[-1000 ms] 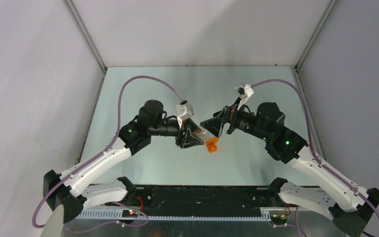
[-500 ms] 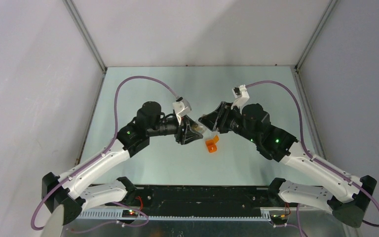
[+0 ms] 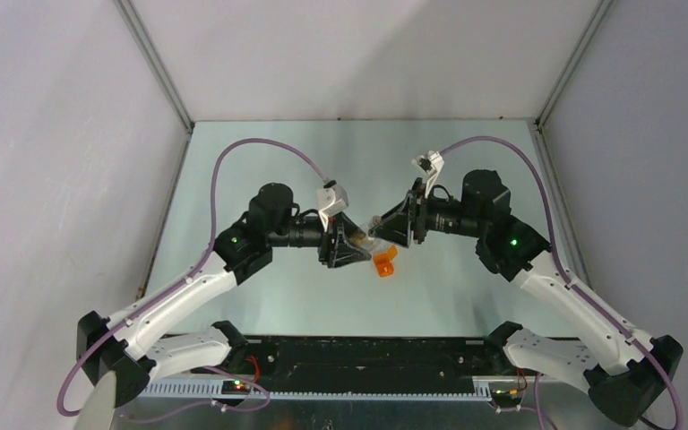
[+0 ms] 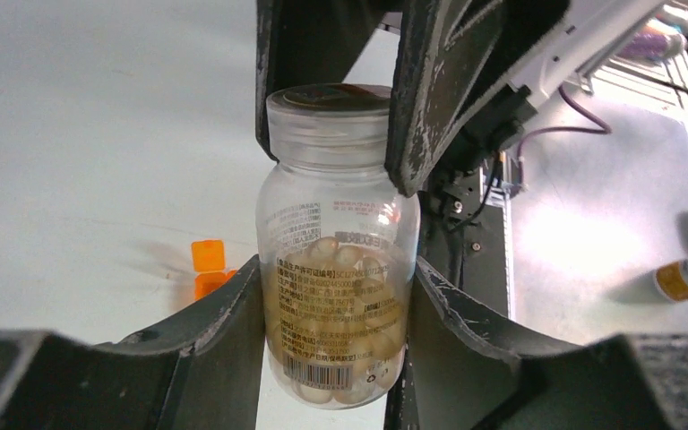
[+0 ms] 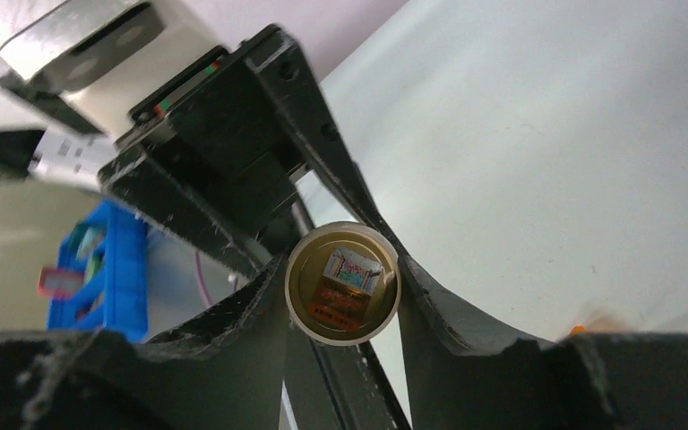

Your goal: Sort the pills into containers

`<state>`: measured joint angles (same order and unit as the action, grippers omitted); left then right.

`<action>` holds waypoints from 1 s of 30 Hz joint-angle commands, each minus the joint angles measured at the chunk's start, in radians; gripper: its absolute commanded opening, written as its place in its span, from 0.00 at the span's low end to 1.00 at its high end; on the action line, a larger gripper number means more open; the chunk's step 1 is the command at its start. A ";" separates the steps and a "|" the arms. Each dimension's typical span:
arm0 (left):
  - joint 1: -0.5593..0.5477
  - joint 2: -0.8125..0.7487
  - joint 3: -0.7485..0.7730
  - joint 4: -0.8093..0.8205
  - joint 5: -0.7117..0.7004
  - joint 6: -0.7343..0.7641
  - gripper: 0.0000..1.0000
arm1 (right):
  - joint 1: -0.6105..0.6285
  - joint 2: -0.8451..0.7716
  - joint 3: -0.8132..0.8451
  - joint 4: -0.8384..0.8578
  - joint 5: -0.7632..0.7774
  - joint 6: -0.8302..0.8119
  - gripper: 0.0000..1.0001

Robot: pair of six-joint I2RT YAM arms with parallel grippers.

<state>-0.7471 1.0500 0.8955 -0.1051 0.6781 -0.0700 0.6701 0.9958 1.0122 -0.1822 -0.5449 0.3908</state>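
Vial (image 4: 336, 224) of pills (image 4: 327, 255): body clamped in left tool (image 4: 334, 278), lid (image 4: 327, 134) clamped in right tool (image 5: 342, 285).

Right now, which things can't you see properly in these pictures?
- Top view: the bottle is mostly hidden between the left gripper and right gripper.
- Left wrist view: the print on its label is too small to read.
- Right wrist view: the orange box is a blurred sliver cut off by a finger.
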 commanded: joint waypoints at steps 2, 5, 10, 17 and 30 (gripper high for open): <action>-0.002 -0.003 0.065 -0.154 0.230 0.164 0.00 | -0.089 -0.043 0.023 0.014 -0.335 -0.120 0.13; -0.002 -0.001 0.092 -0.250 0.322 0.228 0.00 | -0.096 -0.055 0.024 0.000 -0.404 -0.140 0.11; -0.003 0.013 0.106 -0.250 0.376 0.238 0.00 | -0.096 -0.082 0.025 -0.044 -0.374 -0.187 0.09; -0.003 0.014 0.081 -0.235 0.206 0.261 0.00 | -0.109 -0.092 0.024 -0.098 -0.001 -0.150 0.13; -0.005 0.067 -0.011 -0.176 -0.284 0.383 0.00 | -0.180 -0.108 -0.258 -0.277 0.821 0.163 0.16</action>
<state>-0.7486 1.0840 0.8791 -0.3176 0.5232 0.2379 0.4911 0.9192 0.8726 -0.4011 -0.0002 0.4236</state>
